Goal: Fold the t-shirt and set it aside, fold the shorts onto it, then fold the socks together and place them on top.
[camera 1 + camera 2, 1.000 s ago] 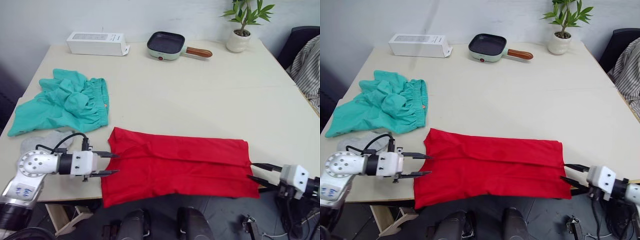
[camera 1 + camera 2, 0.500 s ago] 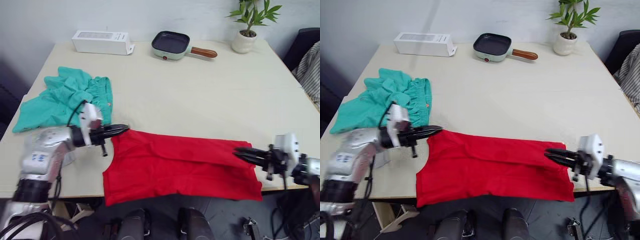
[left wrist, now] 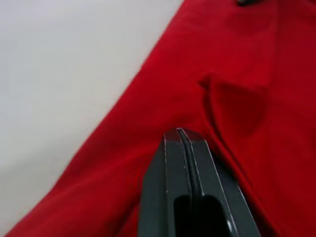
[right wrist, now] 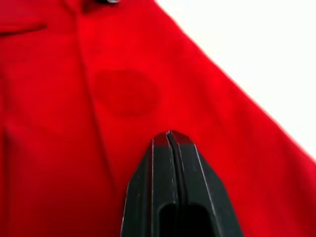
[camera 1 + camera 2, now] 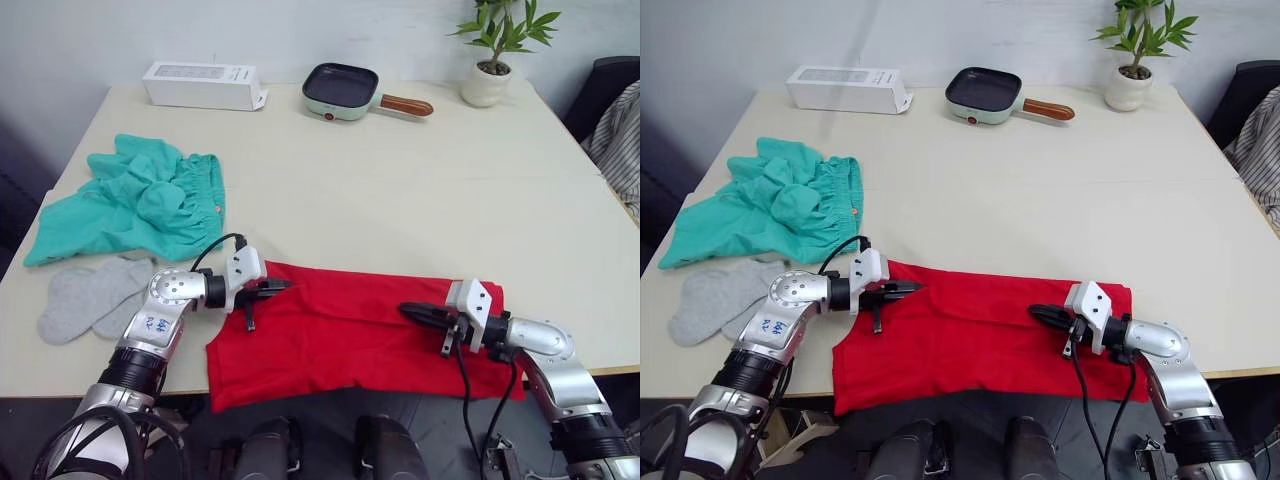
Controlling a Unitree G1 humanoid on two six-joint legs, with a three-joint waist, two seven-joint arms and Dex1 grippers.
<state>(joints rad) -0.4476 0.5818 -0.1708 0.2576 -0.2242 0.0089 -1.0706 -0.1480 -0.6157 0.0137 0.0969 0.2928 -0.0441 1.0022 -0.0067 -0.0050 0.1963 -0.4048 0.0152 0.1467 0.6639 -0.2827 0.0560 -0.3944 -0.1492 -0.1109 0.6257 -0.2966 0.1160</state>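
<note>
**Both grippers pressed closed over the red t-shirt**

The t-shirt (image 5: 350,330) is spread flat along the table's (image 5: 420,200) near edge, part of its hem hanging past the edge. The left gripper (image 5: 275,286) is seen with fingers pressed together, tips over the shirt's left end. The right gripper (image 5: 412,311) is likewise closed, tips over the shirt's right half. Whether cloth is pinched cannot be told from the wrist views, where only closed fingers (image 3: 183,148) over red fabric are shown. Both forearms are held low, pointing inward toward each other. Beyond the left fingers lie the shorts (image 5: 140,205), bunched, with the socks (image 5: 90,297) beside them.
</note>
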